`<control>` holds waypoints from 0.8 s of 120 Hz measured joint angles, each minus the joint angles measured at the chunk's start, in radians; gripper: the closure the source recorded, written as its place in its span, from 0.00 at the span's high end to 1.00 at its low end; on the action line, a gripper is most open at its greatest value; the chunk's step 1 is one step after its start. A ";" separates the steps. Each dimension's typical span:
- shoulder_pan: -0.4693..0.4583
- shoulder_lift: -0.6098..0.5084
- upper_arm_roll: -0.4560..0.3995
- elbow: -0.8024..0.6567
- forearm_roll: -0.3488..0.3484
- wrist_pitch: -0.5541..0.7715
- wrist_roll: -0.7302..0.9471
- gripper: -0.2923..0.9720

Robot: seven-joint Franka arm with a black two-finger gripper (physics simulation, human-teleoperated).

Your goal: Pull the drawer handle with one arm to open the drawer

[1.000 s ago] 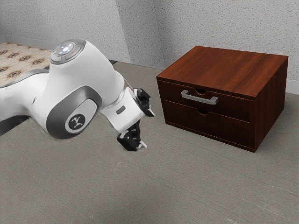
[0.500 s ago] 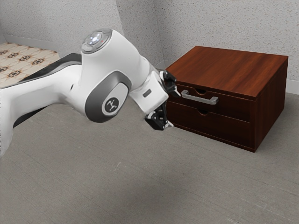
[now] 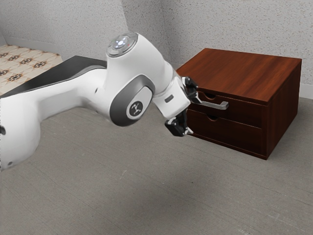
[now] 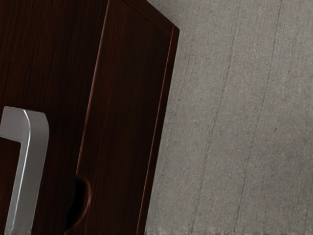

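A dark wooden cabinet (image 3: 239,71) with two drawers stands on the floor at the exterior view's right. The upper drawer (image 3: 244,106) carries a silver bar handle (image 3: 212,104), and its front sits flush with the cabinet. My gripper (image 3: 180,129) hangs open and empty in front of the cabinet's left front corner, just below the handle's left end, which my hand covers. In the wrist view the handle (image 4: 23,166) runs close by the hand, against the upper drawer front (image 4: 54,73), with the lower drawer front (image 4: 127,122) beside it.
Grey carpet-like floor (image 3: 161,196) spreads in front of the cabinet. Speckled walls (image 3: 234,24) stand behind it. A patterned rug (image 3: 24,61) lies at the far left behind my arm. The lower drawer (image 3: 225,129) has a finger notch and no handle.
My arm has swung toward the exterior view's right and risen, bringing the gripper from the bare floor up to the cabinet's left front corner. The drawer has not moved.
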 joint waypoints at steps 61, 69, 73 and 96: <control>0.010 0.116 0.000 0.120 0.000 -0.040 0.020 0.77; 0.011 0.121 0.001 0.139 0.001 -0.042 0.022 0.77; 0.016 0.127 0.001 0.150 0.001 -0.043 0.023 0.77; 0.028 0.188 0.000 0.217 0.001 -0.047 0.029 0.77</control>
